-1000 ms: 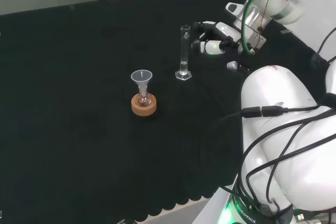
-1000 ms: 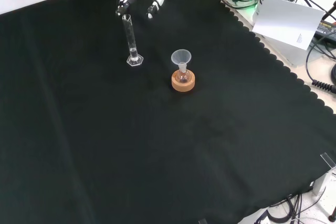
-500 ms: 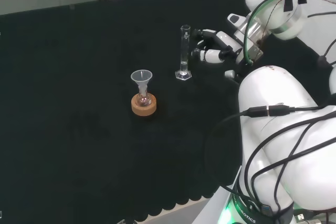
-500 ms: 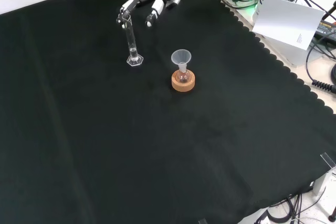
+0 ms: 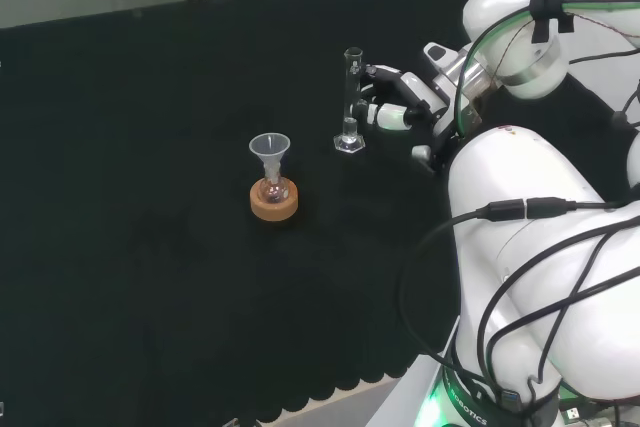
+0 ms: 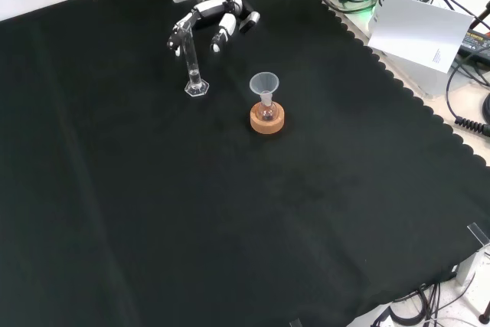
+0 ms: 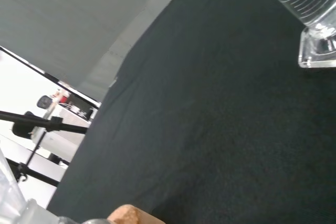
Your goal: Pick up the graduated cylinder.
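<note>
Standing upright, graduated cylinder (image 5: pixel 350 102) (clear, hexagonal foot), hand (image 5: pixel 400 102) fingers (image 6: pixel 181 34) beside it

A funnel (image 5: pixel 269 150) tops a flask (image 5: pixel 273 190) on a cork ring (image 5: pixel 274 203).

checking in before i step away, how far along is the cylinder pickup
Done: the hand has reached the graduated cylinder, its fingers spread on either side of the upper part of the tube in the front view. In hand: closing the grasp; the fingers do not plainly wrap the tube yet. Left: gripping and lifting, since the cylinder stands upright with its base on the black cloth, apart from the funnel on its cork ring.
</note>
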`<state>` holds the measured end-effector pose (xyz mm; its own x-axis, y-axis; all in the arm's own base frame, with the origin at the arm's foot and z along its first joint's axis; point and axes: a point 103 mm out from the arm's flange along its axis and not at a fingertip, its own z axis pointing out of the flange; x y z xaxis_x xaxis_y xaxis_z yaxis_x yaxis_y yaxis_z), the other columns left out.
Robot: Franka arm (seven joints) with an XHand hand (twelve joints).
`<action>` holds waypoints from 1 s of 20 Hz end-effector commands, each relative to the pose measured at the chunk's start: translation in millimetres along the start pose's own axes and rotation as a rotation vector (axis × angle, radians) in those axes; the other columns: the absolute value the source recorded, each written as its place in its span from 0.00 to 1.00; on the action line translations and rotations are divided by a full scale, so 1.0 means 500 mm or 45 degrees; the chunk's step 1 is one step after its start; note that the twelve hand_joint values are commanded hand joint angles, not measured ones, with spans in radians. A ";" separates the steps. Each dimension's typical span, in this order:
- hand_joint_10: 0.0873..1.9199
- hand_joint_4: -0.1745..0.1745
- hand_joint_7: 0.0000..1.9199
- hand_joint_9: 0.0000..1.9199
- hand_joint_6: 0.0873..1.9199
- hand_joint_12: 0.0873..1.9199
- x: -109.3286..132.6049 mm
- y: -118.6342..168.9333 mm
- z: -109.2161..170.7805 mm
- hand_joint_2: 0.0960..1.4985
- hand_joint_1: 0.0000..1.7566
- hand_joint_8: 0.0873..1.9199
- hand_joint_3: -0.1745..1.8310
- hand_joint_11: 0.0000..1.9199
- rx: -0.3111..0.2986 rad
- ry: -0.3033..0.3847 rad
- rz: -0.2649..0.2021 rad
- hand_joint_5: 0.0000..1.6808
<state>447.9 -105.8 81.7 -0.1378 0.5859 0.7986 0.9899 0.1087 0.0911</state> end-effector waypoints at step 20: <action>0.18 0.38 0.27 0.42 0.18 0.57 -0.010 0.049 0.029 0.66 0.61 0.29 0.00 0.31 -0.108 0.221 -0.060 0.35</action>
<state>470.6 -97.6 69.4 -0.1689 0.4406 0.8817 0.9851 0.0461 0.1657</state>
